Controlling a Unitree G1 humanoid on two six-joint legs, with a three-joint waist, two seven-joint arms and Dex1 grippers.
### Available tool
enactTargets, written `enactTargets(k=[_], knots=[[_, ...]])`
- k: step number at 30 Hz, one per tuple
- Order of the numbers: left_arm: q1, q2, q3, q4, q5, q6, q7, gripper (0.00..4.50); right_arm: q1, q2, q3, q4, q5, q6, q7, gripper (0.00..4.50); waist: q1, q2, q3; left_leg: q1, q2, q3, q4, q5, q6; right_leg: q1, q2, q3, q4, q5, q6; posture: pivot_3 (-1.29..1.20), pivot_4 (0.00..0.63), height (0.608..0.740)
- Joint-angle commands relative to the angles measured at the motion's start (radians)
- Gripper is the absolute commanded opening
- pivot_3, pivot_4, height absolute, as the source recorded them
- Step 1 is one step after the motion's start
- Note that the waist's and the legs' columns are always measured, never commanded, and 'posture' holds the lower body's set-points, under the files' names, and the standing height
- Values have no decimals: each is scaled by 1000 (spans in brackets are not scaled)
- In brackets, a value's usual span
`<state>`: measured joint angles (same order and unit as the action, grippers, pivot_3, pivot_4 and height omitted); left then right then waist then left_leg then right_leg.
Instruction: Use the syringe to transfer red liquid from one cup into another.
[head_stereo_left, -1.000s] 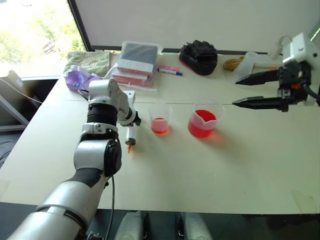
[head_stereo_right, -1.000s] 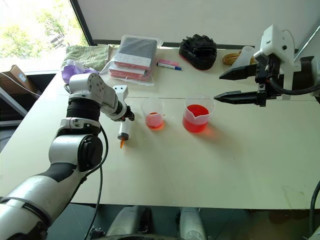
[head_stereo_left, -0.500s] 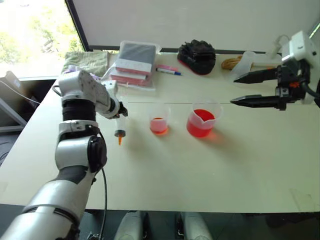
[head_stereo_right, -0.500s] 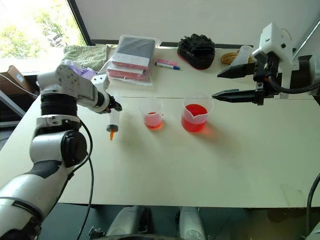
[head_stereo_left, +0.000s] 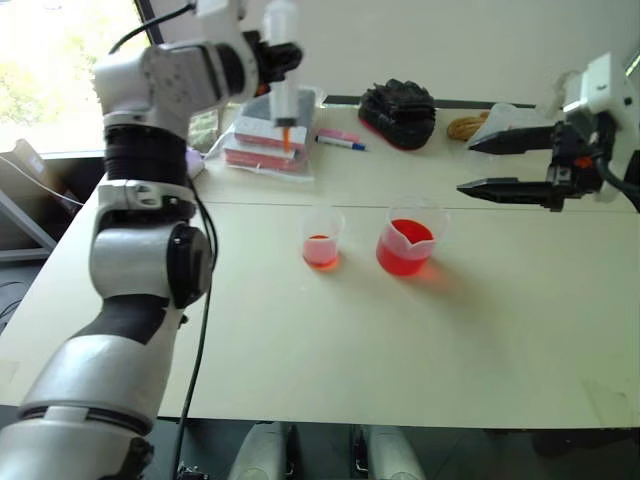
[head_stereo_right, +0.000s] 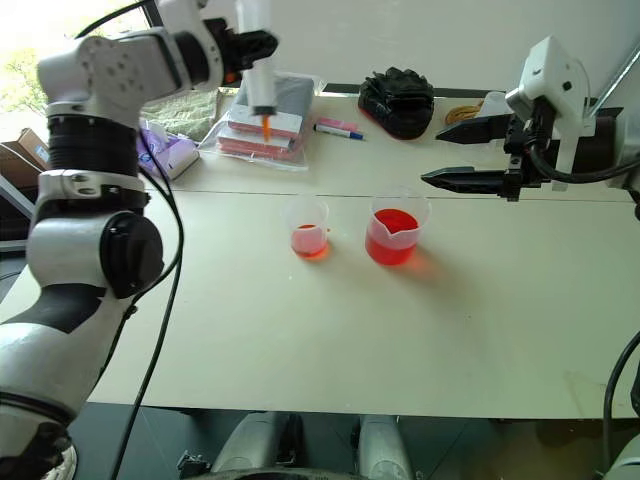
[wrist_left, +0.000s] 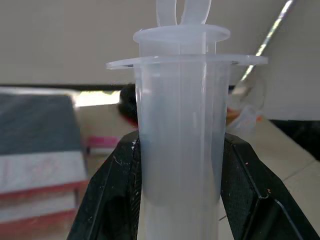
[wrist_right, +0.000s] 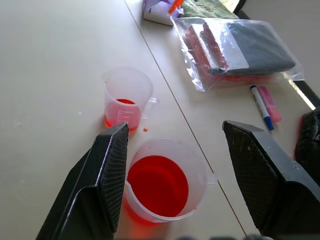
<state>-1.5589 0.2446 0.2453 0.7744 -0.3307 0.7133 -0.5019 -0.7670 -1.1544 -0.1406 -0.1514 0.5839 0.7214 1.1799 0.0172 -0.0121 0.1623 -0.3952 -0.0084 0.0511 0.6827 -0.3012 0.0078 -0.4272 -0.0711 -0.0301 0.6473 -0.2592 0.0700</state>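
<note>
Our left gripper (wrist_left: 177, 165) squeezes the syringe (head_stereo_left: 281, 85) tight, holding it upright high over the far left of the table (head_stereo_left: 330, 350), orange tip down. Our right gripper (head_stereo_left: 505, 165) waits wide open and empty on the right. The big cup (head_stereo_left: 406, 243) of red liquid (wrist_right: 157, 185) sits mid-table, the small cup (head_stereo_left: 320, 240) just left of it. We should bring the tip straight down into the big cup, slowly, without bumping its rim.

Left arm raised high over table's far left part, left gripper (head_stereo_left: 283, 52) clamped on syringe (head_stereo_left: 281, 75), barrel upright, orange tip down. Right arm held above table's far right edge, right gripper (head_stereo_left: 478, 165) empty, fingers spread wide, pointing level toward table's middle.
</note>
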Motion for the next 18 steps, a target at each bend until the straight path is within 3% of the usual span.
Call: enactTargets(k=[1, 5, 9, 18], knots=[[-60, -88, 17, 79, -54, -279, -168, 1746, 28, -8, -91, -48, 21, 14, -42, 3109, -2, 0, 0, 0, 0, 0, 0, 0, 0, 0, 0, 0, 0, 0, 0, 0, 150, 740], [-91, -184, 42, 221, -100, -409, -322, 1746, 107, -27, -174, -110, 44, 55, -78, 3109, -6, 0, 0, 1, 1, 1, 0, 0, 1, 0, 2, 0, 1, 0, 0, 0, 150, 740], [-64, -240, -11, 300, -47, -559, -427, 1746, 183, -37, -267, -185, 74, 116, -120, 3109, -7, 0, 0, 2, 3, 2, 0, -4, 8, 0, 6, 1, 2, 0, 0, 0, 150, 740], [69, -350, -104, 215, 24, -641, -396, 1746, 307, -23, -404, -301, 135, 200, -203, 3109, -3, 0, 0, 2, 4, 1, 1, -4, 9, 1, 6, 2, 2, 0, 0, 0, 150, 740]])
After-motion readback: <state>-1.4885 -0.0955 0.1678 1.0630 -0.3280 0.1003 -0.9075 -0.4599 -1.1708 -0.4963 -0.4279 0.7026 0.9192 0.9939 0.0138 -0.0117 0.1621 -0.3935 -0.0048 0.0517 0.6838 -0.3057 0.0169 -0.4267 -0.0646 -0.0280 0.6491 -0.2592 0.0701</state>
